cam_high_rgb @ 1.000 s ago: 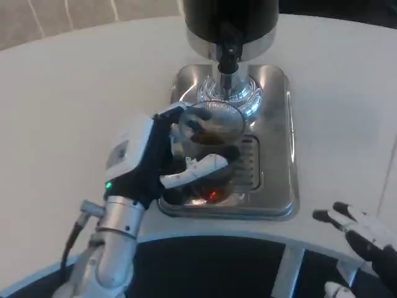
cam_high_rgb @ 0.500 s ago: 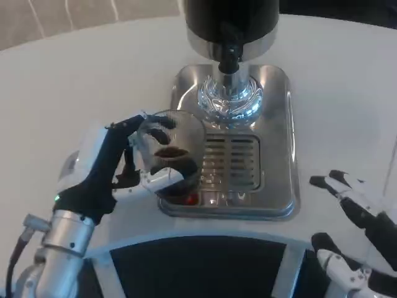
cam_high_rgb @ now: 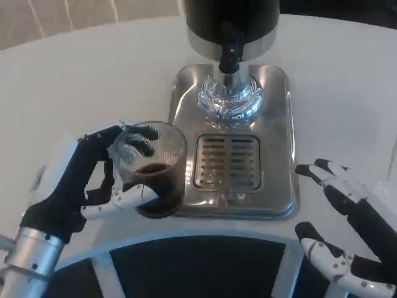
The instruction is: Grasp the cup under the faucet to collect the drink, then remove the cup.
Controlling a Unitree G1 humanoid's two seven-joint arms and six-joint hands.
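The left hand point(cam_high_rgb: 74, 183) held the cup point(cam_high_rgb: 152, 167) of dark drink near the counter's point(cam_high_rgb: 74, 81) front edge, just beside the drip tray point(cam_high_rgb: 276, 155); the right hand point(cam_high_rgb: 347, 230) hovered with fingers spread, holding nothing.

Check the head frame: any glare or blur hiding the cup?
Head view: bright specular glare on the chrome drip tray and the dispenser base; the clear cup in the left hand reads fine, dark drink visible; overall soft focus, right hand slightly blurred.
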